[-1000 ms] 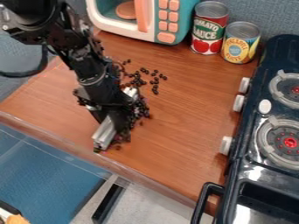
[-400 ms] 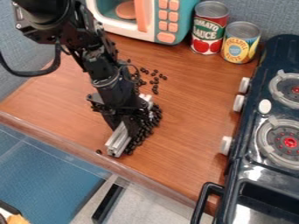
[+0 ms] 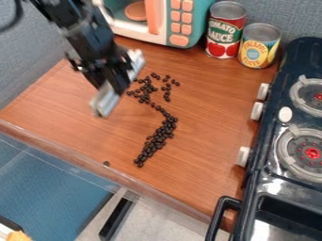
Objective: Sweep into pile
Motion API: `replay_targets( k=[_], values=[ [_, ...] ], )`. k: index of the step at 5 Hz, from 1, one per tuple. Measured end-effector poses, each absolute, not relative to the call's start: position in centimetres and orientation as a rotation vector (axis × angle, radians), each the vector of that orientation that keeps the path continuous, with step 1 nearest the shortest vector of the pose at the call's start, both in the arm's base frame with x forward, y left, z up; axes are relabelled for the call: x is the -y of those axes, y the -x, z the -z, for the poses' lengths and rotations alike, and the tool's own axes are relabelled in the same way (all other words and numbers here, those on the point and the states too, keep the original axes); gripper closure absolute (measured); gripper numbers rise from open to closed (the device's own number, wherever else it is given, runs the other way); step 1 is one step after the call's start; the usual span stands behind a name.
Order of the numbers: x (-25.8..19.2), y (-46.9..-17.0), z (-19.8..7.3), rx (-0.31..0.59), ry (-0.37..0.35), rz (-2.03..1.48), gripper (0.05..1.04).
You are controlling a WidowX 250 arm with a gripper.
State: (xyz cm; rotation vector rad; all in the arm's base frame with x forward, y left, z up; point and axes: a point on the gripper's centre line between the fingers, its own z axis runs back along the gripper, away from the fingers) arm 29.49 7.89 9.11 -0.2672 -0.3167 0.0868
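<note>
With gripper (image 3: pixel 116 81) pinched on pale bar (image 3: pixel 106 100), hanging over counter (image 3: pixel 207 141). Find dark beans (image 3: pixel 160 133) around the middle of the counter, strung toward the front edge; likely keep bar lengthwise near-parallel to their lower run, broadside leading.

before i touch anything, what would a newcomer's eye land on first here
Probably the dark beans straggling across the wooden counter in a bent line, thicker toward the counter's front edge. Next, the black arm at upper left, its tool holding a pale metal bar beside them. Then the bright red can at the back, next to the toy oven.
</note>
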Motion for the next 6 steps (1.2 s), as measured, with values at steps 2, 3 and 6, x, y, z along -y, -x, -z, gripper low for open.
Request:
replay_targets(
  k=[2, 3, 6],
  values=[
    [-14.0, -32.6, -8.4, 0.271, 0.201, 0.002, 0.711],
    [-15.9, -34.1, -6.6, 0.246, 0.137, 0.038, 0.711],
    [-19.9, -38.9, -6.0, 0.289, -0.053, 0.047, 0.711]
  ],
)
